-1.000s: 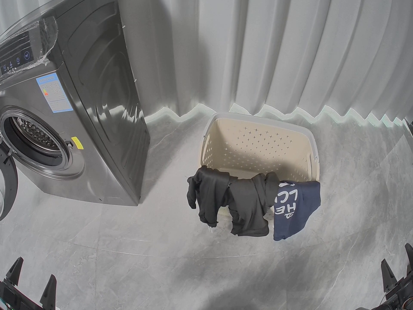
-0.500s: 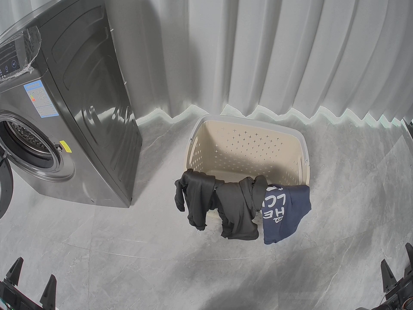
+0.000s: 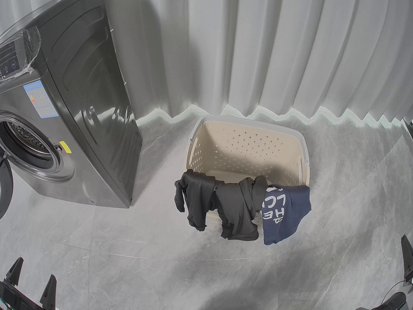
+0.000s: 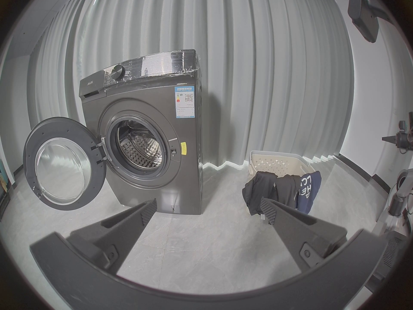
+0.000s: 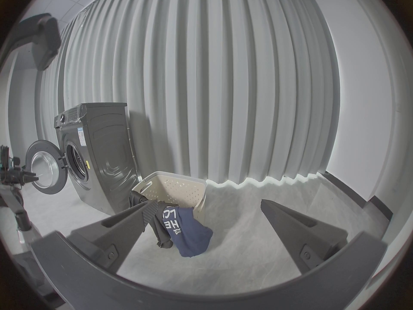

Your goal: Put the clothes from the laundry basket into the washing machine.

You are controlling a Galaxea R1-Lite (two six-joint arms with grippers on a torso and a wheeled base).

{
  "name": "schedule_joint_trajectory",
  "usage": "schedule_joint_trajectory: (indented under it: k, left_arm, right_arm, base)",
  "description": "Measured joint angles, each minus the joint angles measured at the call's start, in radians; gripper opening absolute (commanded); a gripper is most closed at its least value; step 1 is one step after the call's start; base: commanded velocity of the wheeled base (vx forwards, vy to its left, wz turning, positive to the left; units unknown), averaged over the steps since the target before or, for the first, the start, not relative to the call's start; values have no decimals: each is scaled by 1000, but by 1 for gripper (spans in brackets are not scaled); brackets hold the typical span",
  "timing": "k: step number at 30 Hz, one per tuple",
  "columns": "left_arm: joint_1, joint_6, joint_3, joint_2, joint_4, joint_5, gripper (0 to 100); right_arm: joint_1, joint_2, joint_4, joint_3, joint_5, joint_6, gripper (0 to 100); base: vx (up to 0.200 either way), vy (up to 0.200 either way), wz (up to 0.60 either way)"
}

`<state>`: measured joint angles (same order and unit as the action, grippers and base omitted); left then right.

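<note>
Plainly, the clothes were all at the laundry basket (image 3: 249, 120), with none in the machine. Two dark garments (image 3: 223, 203) hung draped over its near rim, their ends trailing down the outside toward the floor (image 3: 172, 259), and a navy shirt (image 3: 284, 214) with white print hung just beside them on the same rim, touching the nearer dark one. The inside of the cream basket looked bare otherwise.

To the robot's left of the basket, and apart from it, stood the grey washing machine (image 3: 86, 108). Its round door (image 4: 60, 164) was swung wide and the drum (image 4: 140, 145) lay open to view. A pale pleated curtain (image 3: 258, 44) ran behind both.

The left pincer (image 4: 207, 207) sat low and well short of the basket, its fingers spread apart and holding nothing. The right pincer (image 5: 207, 207) was likewise parted and empty, also well back from the clothes.

I judged the task to be at its very start, with the first pick-up not begun. The next move would call for bringing an arm in close to the near rim and closing on a bunched fold of one garment. Since the pieces overlapped, a pinch taken high at the rim seemed likeliest to lift one free without dragging its neighbour along.
</note>
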<state>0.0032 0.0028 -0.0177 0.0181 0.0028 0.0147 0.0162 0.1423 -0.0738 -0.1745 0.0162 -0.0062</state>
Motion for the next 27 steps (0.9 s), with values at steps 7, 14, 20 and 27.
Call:
schedule_joint_trajectory:
  k: [7, 14, 20, 27]
  left_arm:
    - [1, 0, 0, 0, 0, 0, 100]
    - [1, 0, 0, 0, 0, 0, 100]
    - [1, 0, 0, 0, 0, -1, 100]
    - [0, 0, 0, 0, 0, 0, 100]
  right_arm:
    - [21, 297, -37, -37, 1, 26, 100]
    - [33, 621, -173, -48, 5, 44, 100]
    - [51, 922, -317, -51, 19, 69, 100]
    - [103, 1196, -481, -58, 38, 142, 100]
  base:
    - [0, 0, 0]
    - [0, 0, 0]
    - [0, 0, 0]
    - [0, 0, 0]
